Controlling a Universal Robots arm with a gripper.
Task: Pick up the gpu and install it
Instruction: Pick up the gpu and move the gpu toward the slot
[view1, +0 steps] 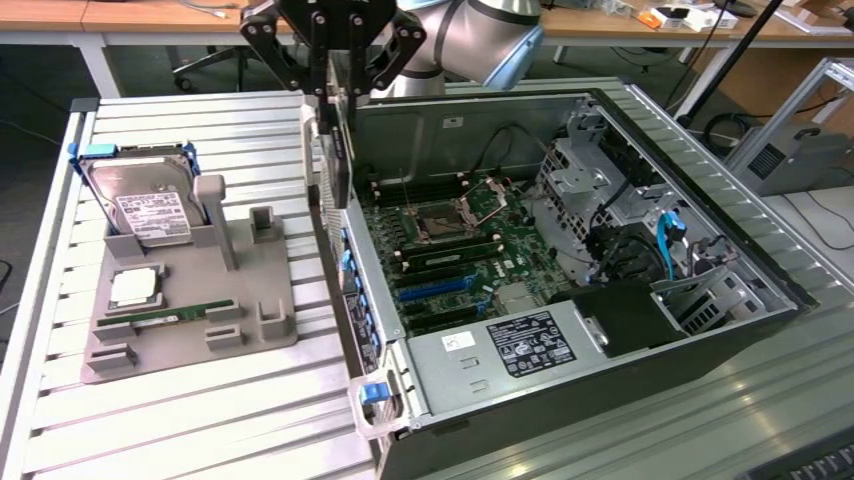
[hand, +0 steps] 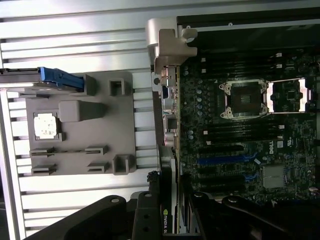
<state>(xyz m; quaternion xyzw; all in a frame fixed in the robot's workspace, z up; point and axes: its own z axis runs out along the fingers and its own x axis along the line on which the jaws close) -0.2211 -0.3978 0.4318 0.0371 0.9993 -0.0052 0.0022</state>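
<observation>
Clamps the gpu (view1: 336, 150) edge-on between narrowed jaws — probably light, stiff, fragile; best held by its upper edge.

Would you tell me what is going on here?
The robot's hand grips a thin black expansion card with a silver bracket, on edge, over the wall of the open grey computer case beside the grey parts holder. It is not yet seated in the green motherboard. A silver hard drive stands in that holder.
</observation>
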